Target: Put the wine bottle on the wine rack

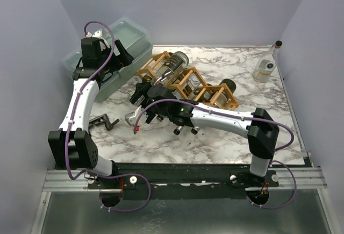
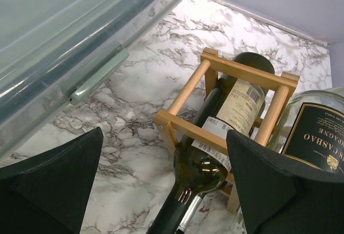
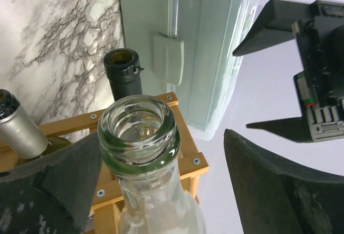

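Note:
The wooden wine rack lies across the middle of the marble table, with several bottles in its cells. A clear glass wine bottle with a black label rests in the rack beside a dark green bottle. My right gripper is open, its fingers on either side of the clear bottle's neck, with a gap on the right side. In the top view it is at the rack's left end. My left gripper is open and empty, raised over the bin, to the left of the rack.
A translucent green lidded plastic bin stands at the back left, close to the rack. A small clear bottle stands at the back right. A black clamp-like piece lies on the marble at the front left. Walls enclose the table.

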`<action>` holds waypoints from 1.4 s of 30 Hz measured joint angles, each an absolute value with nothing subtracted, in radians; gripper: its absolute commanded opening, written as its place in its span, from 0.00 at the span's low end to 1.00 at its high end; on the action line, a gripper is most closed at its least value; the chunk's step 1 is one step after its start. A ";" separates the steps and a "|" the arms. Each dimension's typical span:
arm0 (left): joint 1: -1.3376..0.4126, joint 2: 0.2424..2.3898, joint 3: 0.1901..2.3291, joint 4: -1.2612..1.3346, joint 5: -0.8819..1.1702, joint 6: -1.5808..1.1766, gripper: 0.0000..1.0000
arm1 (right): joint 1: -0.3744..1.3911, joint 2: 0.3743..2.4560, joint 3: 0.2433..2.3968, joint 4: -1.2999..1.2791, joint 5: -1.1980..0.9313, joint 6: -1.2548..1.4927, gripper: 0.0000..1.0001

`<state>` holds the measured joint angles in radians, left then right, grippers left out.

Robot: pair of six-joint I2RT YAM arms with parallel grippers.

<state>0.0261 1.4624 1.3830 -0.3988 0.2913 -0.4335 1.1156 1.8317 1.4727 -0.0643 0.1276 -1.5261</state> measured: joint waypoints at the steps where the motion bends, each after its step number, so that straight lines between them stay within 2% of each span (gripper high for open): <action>1: 0.026 1.462 1.383 -0.399 0.292 -0.434 0.99 | 1.118 1.831 1.473 -0.065 0.128 -1.518 1.00; 13: 0.027 1.462 1.383 -0.399 0.299 -0.434 0.99 | 1.131 1.693 1.404 -0.062 0.109 -1.399 1.00; 30: 0.017 1.462 1.383 -0.399 0.305 -0.444 0.98 | 1.140 1.056 0.872 0.155 0.109 -0.980 1.00; 42: -0.046 1.474 1.383 -0.399 0.302 -0.435 0.98 | 1.140 0.773 0.858 0.158 0.295 -0.785 1.00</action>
<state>-0.0456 1.4738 1.3830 -0.3988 0.3019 -0.4355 1.1397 0.7731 0.8577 0.1581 0.2951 -0.7845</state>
